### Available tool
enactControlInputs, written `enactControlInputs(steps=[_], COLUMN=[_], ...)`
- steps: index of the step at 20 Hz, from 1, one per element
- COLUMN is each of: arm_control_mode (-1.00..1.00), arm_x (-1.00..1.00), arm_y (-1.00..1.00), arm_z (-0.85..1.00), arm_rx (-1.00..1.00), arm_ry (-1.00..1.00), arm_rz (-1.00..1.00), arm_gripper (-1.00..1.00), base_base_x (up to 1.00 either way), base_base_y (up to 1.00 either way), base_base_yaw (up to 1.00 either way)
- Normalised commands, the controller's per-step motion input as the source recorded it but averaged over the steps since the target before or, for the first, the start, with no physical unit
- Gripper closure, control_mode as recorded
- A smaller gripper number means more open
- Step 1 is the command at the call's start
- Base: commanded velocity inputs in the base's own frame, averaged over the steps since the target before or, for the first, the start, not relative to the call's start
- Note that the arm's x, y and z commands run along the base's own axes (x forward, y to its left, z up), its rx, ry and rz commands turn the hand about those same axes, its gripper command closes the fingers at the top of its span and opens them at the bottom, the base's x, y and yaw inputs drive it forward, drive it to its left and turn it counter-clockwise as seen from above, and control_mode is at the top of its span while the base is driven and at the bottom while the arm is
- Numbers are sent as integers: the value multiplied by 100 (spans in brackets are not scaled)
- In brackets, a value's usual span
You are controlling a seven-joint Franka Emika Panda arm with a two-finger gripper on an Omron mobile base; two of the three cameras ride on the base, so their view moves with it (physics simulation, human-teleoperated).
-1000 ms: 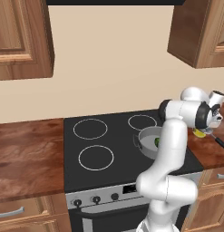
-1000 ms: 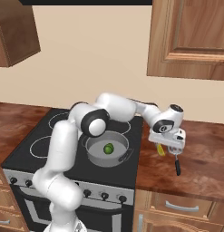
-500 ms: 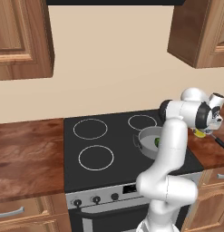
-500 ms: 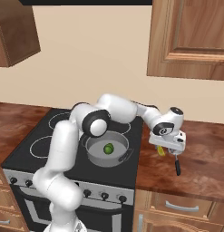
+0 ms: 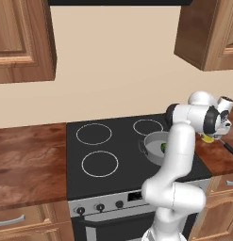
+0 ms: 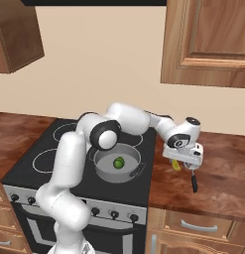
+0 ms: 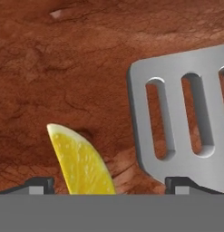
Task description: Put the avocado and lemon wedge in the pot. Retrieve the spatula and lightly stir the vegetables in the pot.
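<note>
- Lemon wedge [image 7: 82, 165]: bright yellow.
- Avocado [image 6: 118, 161]: dark green.
- Pot [image 6: 101, 169]: grey metal.
- Spatula [image 7: 181, 122]: grey, slotted.
- Tabletop [image 7: 63, 68]: reddish-brown wood grain.
- Stove [image 5: 108, 181]: black, white burner rings.

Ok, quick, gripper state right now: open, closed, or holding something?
Gripper: open, holding nothing; the lemon wedge lies on the counter between its fingertips, the spatula beside it.

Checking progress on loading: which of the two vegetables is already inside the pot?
The avocado, the dark green lump lying in the pot. The lemon wedge is outside it, over the wooden counter at the hand.
</note>
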Motion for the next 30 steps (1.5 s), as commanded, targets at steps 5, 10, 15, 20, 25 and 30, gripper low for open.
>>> enactControlInputs(steps=[5, 10, 15, 20, 25, 30], arm_control_mode=[-100, -100, -100, -100, -100, -100], arm_x=[-6, 0, -1, 0, 0, 0], arm_y=[35, 23, 15, 1, 1, 4], arm_z=[-3, -11, -13, -28, -6, 0], arm_rx=[0, 0, 0, 0, 0, 0], arm_ry=[0, 0, 0, 0, 0, 0], arm_rz=[5, 2, 1, 0, 0, 0], arm_gripper=[-100, -100, -100, -100, -100, 100], base_base_x=[0, 0, 0, 0, 0, 0], base_base_y=[0, 0, 0, 0, 0, 0], base_base_yaw=[0, 0, 0, 0, 0, 0])
